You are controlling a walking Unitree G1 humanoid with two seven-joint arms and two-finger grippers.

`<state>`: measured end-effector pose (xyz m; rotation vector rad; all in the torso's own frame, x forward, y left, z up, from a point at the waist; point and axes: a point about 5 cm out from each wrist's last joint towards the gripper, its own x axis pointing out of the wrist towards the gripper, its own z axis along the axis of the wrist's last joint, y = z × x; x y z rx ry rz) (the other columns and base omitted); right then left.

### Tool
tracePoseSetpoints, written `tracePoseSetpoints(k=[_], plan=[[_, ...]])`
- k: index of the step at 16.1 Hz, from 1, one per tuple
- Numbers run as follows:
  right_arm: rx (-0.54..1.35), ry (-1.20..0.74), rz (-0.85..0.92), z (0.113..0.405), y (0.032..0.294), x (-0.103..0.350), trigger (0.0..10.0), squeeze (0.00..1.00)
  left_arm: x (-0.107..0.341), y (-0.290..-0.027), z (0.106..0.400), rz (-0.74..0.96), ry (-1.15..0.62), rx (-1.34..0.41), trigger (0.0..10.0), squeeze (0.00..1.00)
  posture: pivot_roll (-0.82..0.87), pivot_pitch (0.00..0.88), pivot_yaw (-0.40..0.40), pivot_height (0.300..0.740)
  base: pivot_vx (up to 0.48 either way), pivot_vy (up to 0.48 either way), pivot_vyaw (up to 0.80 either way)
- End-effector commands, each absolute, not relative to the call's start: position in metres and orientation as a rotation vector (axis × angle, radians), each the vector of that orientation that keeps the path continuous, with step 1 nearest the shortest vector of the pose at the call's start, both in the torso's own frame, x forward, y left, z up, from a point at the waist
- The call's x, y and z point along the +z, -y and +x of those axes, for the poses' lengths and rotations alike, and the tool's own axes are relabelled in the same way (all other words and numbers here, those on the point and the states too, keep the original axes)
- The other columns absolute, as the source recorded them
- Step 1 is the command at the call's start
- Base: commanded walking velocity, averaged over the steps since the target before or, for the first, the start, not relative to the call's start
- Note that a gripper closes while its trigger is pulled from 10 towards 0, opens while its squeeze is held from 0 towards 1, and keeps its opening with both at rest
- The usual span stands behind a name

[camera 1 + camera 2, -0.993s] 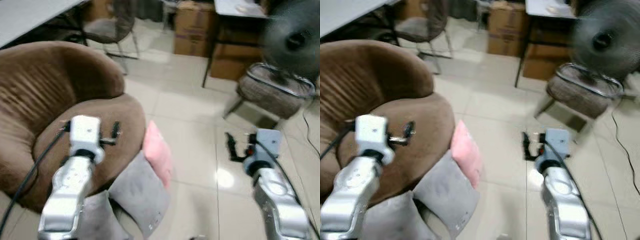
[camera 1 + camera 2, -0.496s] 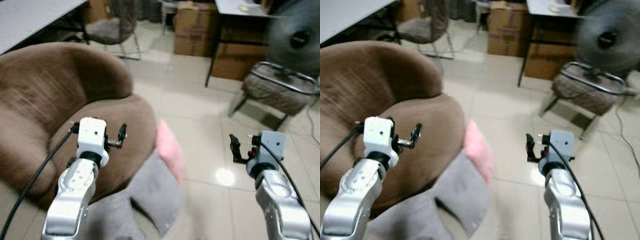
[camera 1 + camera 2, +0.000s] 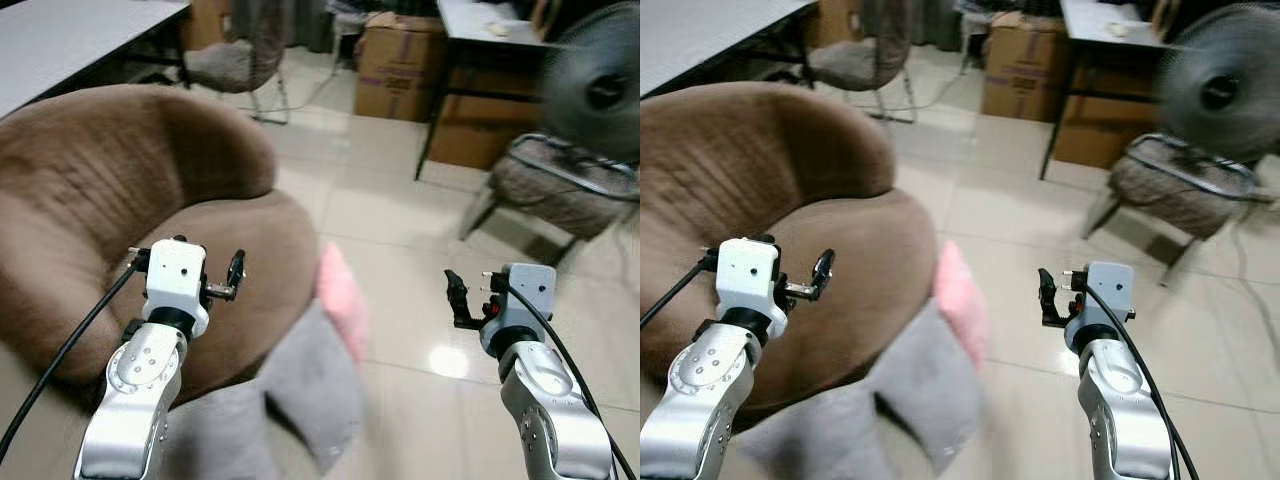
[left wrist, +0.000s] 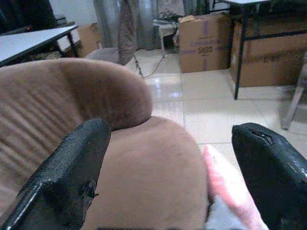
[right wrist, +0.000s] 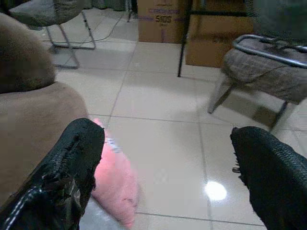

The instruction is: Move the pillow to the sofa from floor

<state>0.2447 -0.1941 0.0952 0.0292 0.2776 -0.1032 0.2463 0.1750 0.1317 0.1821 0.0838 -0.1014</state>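
A pink pillow (image 3: 340,300) lies on the tiled floor against the front of the brown sofa (image 3: 120,200). Blurred grey pillows (image 3: 305,395) sit just in front of it, nearer me. My left gripper (image 3: 186,268) hovers open over the sofa seat; in the left wrist view its fingers (image 4: 72,163) frame the seat and the pink pillow (image 4: 225,187). My right gripper (image 3: 497,298) is open above bare floor, to the right of the pillows. In the right wrist view the pink pillow (image 5: 115,182) lies low beside one finger.
A metal-framed padded chair (image 3: 560,185) and a standing fan (image 3: 600,90) are at the right. Cardboard boxes (image 3: 400,65) sit under a dark table (image 3: 490,25) at the back. Another chair (image 3: 235,60) and a white table (image 3: 70,40) stand behind the sofa.
The whole view has shifted, so the camera moved: sofa and pillows sit further right in the picture. Both grippers stay open and empty; the pillows look unmoved on the floor.
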Motion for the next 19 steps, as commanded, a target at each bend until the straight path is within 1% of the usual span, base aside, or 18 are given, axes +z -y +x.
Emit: tracePoseSetpoints(k=[1,8,12,13,19], plan=[[-0.116,-0.265,0.023,0.245,0.198,0.099,10.0,0.00,0.134,-0.169,0.245,0.183,-0.067,-0.122,10.0,0.00,0.02,0.000,0.008,0.740,0.000,-0.480,0.00],[-0.108,-0.272,0.019,0.245,0.199,0.098,10.0,0.00,0.132,-0.168,0.242,0.144,-0.083,-0.122,10.0,0.00,0.02,0.000,0.008,0.740,0.000,0.000,0.00],[-0.091,-0.270,0.017,0.246,0.199,0.099,10.0,0.00,0.131,-0.170,0.239,0.147,-0.090,-0.114,10.0,0.00,0.03,0.000,0.004,0.740,0.000,0.430,0.00],[-0.047,-0.265,-0.031,0.247,0.197,0.100,10.0,0.00,0.130,-0.172,0.238,0.148,-0.093,-0.110,10.0,0.00,0.03,0.000,0.004,0.740,0.000,0.454,0.00],[0.019,-0.272,-0.045,0.243,0.194,0.099,10.0,0.00,0.128,-0.176,0.233,0.148,-0.106,-0.098,10.0,0.00,0.03,0.000,0.004,0.740,0.000,0.453,0.80]])
